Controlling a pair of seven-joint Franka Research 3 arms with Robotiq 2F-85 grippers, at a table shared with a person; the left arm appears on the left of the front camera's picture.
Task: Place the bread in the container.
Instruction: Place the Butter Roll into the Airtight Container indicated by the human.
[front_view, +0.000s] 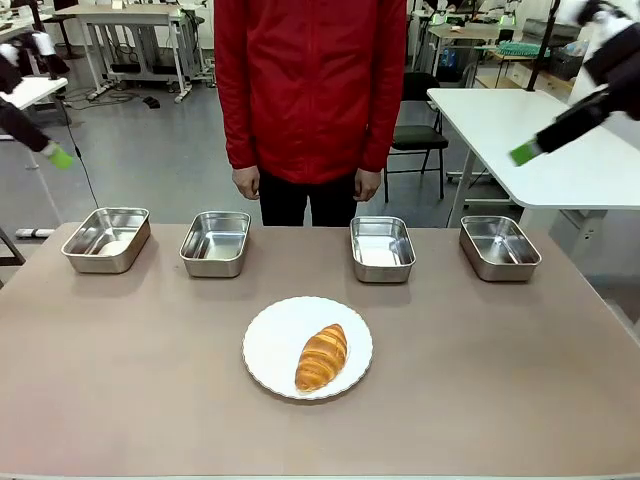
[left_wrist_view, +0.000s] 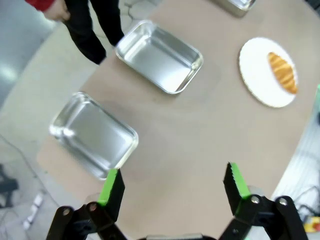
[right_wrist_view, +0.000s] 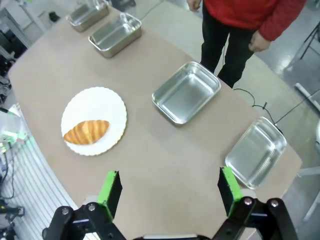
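Front view: golden-brown ridged bread on white plate; left end effector and right end effector spread apart.

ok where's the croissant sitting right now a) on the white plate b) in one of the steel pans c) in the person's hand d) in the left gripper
a: the croissant lies flat on the round white plate.
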